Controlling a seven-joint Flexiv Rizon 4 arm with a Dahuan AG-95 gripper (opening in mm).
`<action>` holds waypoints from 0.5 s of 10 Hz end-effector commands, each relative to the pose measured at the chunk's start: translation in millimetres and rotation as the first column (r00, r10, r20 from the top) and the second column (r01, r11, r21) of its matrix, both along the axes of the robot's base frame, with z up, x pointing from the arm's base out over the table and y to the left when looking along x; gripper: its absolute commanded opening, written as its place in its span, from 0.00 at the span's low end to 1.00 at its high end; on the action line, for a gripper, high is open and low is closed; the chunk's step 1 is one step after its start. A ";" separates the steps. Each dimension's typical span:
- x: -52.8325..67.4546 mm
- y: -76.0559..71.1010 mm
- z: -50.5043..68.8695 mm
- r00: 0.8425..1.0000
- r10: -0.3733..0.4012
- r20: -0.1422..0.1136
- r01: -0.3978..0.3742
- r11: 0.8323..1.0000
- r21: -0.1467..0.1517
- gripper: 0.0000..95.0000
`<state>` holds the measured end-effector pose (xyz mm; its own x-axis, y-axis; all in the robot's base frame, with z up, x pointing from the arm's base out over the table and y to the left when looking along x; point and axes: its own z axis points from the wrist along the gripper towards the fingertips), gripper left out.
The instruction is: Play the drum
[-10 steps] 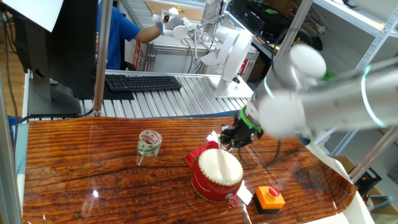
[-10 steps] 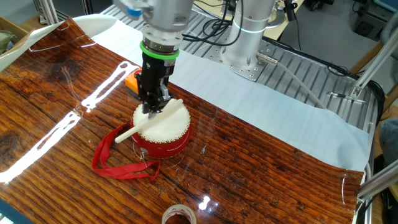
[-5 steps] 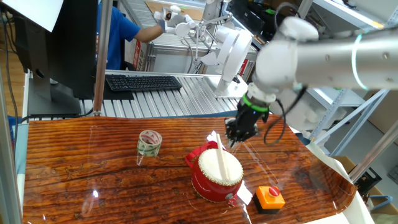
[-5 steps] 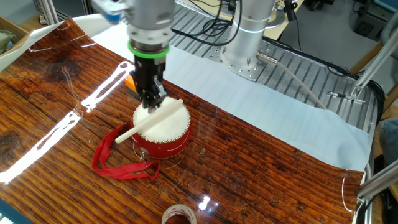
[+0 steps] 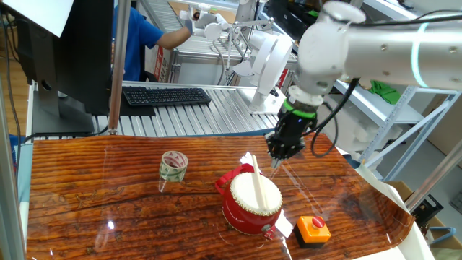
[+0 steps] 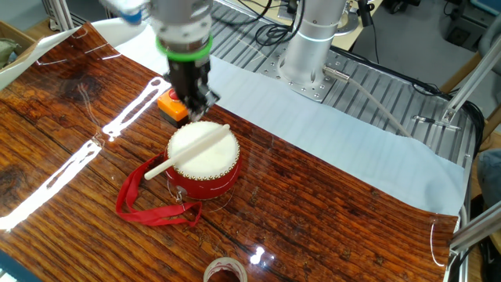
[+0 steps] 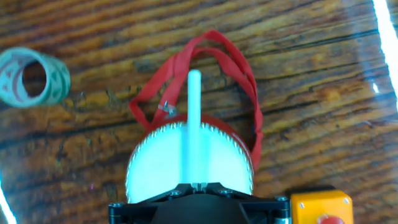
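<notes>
Compared w/ one second ago, my gripper (image 6: 197, 102) has gone up and back from the drum (image 6: 205, 163), and its jaws have come fully together. They are clenched on nothing, as far as I can see. The white stick (image 6: 188, 150) has not moved at all: it lies across the drum's skin as before, one end sticking out over the rim toward the red strap (image 6: 145, 205).

I judge the grasp missed, so no beat is possible yet. I probably need to open again and come down on the stick's near end.

The drum stands on the wooden table (image 6: 63, 157), toward the edge w/ the orange button box (image 5: 314, 229), and well apart from the tape roll (image 5: 173, 166).

Re writing: I can read no brand or label. The roll shows only a pattern.
</notes>
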<state>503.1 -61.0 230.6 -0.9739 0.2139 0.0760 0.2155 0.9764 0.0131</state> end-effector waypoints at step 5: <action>-13.4 3.2 17.9 0.993 -0.035 -0.114 0.036 0.999 0.008 0.00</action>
